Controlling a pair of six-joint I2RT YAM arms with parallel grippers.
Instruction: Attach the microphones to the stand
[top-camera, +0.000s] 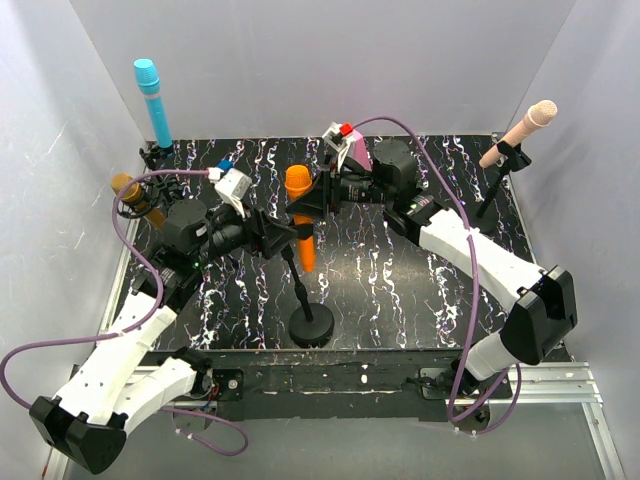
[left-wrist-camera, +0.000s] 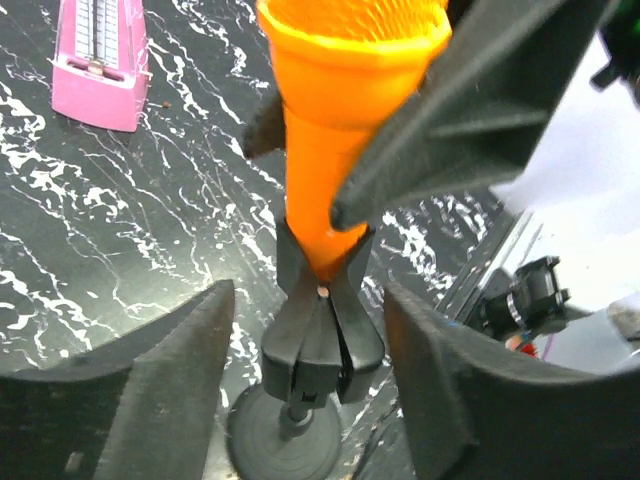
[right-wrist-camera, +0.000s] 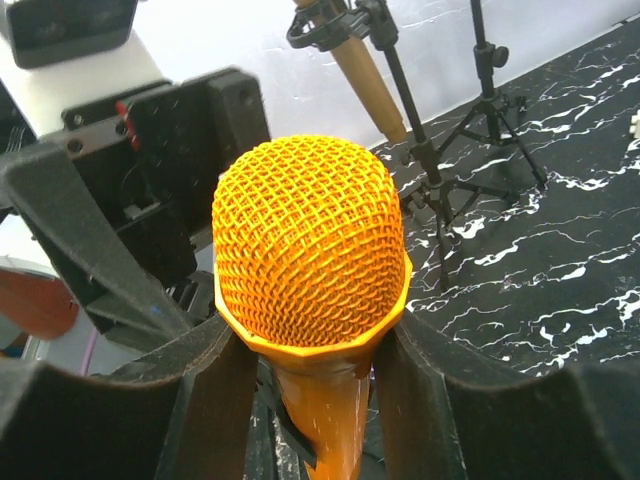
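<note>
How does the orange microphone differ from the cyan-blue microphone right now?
The orange microphone stands mid-table on a round-base stand; the cyan-blue microphone stands at the far left corner. The right pincer grips the orange one below its head; no pincer touches the cyan-blue one. Both point heads up, seated in stands.

**Partly out of sight**

In the top view the right arm (top-camera: 470, 250) covers part of the pink metronome (top-camera: 356, 153), and a cable (top-camera: 117, 228) crosses the gold microphone (top-camera: 126, 185) at far left. The left wrist view's top edge cuts off the head of the orange microphone (left-wrist-camera: 335, 140).
</note>
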